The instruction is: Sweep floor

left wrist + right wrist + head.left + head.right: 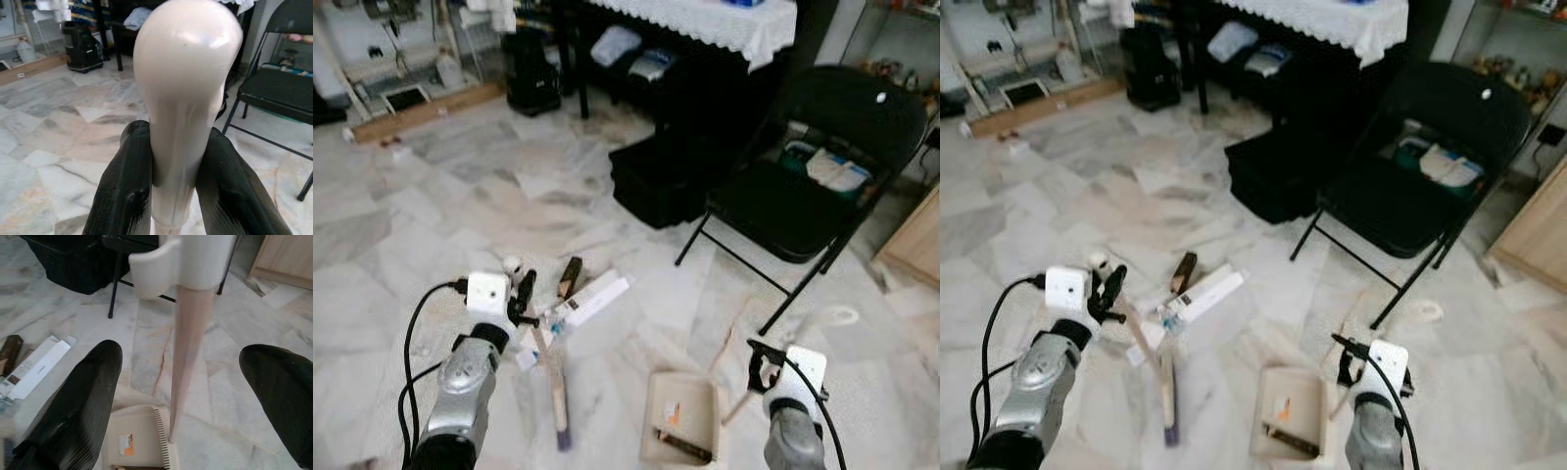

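Note:
My left gripper (522, 299) is shut on the cream knob of a broom handle (188, 73). The broom's stick (555, 382) slants down to the floor in front of me. A beige dustpan (651, 431) lies on the marble floor, holding an orange-labelled scrap (672, 413) and a dark stick (683, 446). Its long pinkish handle (188, 357) rises between the wide-apart fingers of my right gripper (181, 355), which is open and not touching it. Litter lies by the broom: a flat white box (592, 299) and a brown piece (570, 276).
A black folding chair (803, 196) stands to the right, ahead of the dustpan. A black case (661, 181) sits on the floor under a table with a white lace cloth (705, 24). A wooden cabinet (915, 245) is at the far right.

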Robot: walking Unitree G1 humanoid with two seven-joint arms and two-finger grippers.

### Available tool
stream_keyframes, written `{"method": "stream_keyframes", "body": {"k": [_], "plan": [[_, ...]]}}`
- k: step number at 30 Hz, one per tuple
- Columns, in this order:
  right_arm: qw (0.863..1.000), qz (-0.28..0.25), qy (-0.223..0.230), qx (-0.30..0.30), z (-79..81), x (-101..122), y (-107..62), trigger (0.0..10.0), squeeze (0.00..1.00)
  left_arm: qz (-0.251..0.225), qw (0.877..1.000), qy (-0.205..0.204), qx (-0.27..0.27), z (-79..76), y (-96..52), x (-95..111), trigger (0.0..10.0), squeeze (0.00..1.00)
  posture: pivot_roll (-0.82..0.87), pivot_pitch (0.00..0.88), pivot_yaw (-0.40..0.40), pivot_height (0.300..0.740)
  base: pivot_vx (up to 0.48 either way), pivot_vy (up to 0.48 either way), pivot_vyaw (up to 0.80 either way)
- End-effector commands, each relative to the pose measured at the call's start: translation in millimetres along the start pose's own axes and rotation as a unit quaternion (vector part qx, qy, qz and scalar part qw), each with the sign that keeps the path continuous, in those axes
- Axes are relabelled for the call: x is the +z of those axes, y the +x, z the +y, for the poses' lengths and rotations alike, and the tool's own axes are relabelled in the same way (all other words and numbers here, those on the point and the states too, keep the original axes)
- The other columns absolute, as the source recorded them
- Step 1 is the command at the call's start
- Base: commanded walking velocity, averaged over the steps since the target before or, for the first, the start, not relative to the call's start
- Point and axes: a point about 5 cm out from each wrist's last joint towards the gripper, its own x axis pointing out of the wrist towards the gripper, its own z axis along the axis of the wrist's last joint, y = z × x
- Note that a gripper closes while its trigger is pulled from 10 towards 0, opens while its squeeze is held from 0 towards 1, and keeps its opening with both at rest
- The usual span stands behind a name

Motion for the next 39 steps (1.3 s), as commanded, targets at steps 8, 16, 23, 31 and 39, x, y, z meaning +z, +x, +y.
{"method": "stream_keyframes", "body": {"k": [8, 16, 23, 31, 39], "plan": [[1.0, -0.003, -0.003, -0.011, -12.3, 1, 1.6, 10.0, 0.04, -0.012, 1.0, 0.005, -0.002, 1.5, 0.0, 5, 10.0, 0.0, 0.03, 0.077, 0.008, 0.74, 0.0, 0.0, 0.0], [0.998, -0.028, -0.058, 0.005, -32.3, 8, 4.1, 10.0, 1.0, -0.009, 1.0, 0.004, -0.008, 1.4, -0.1, 4, 10.0, 0.0, 0.03, 0.085, 0.017, 0.74, 0.0, 0.0, 0.0], [0.997, -0.031, -0.075, 0.01, -38.1, 11, 5.9, 10.0, 0.23, -0.008, 1.0, 0.004, -0.011, 0.1, 0.5, 4, 10.0, 0.0, 0.03, 0.087, 0.02, 0.74, 0.0, 0.0, 0.0], [0.997, -0.026, -0.062, 0.034, -31.7, 14, 8.9, 10.0, 0.0, -0.007, 1.0, 0.004, -0.013, 0.5, 0.8, 4, 10.0, 0.0, 0.03, 0.086, 0.022, 0.74, 0.0, 0.0, 0.0], [0.995, -0.029, -0.078, 0.048, -26.6, 15, 9.6, 10.0, 0.0, -0.008, 1.0, 0.004, -0.013, 0.4, 1.0, 5, 10.0, 0.0, 0.03, 0.082, 0.022, 0.7, 0.0, 0.0, 0.0]]}}
